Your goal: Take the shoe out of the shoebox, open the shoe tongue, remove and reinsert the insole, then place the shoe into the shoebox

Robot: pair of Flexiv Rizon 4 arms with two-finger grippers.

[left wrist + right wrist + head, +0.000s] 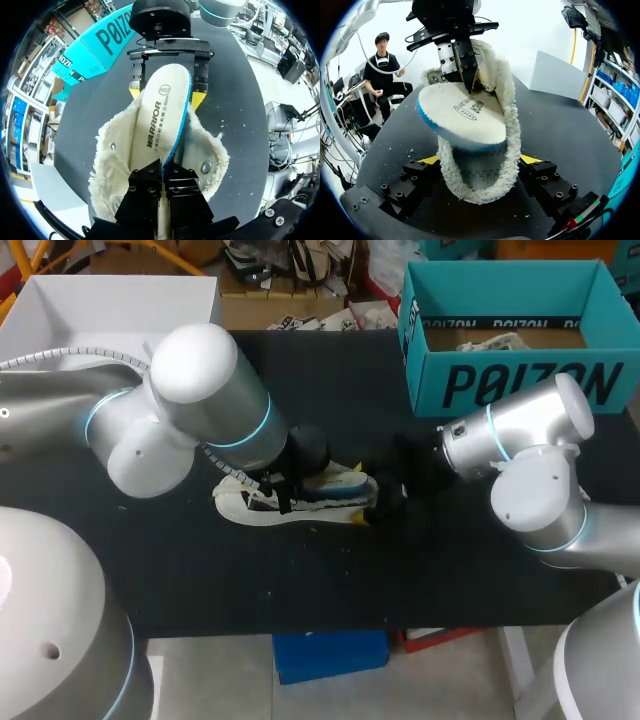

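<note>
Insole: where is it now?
Mid-table in the head view, the insole sits over the shoe, one end pinched in the left gripper.

The cream shoe [250, 508], lined and edged with shaggy fleece, lies near the table's middle, one end clamped between the right gripper's [480, 161] fingers. Its insole [335, 483], white on top and blue beneath, juts tilted out of the opening, its end pinched by the left gripper [162, 167]. The teal shoebox [520, 385] stands open at the far right.

shoe [295, 497] mid table [330, 580], shoebox [520, 380] behind, R
</note>
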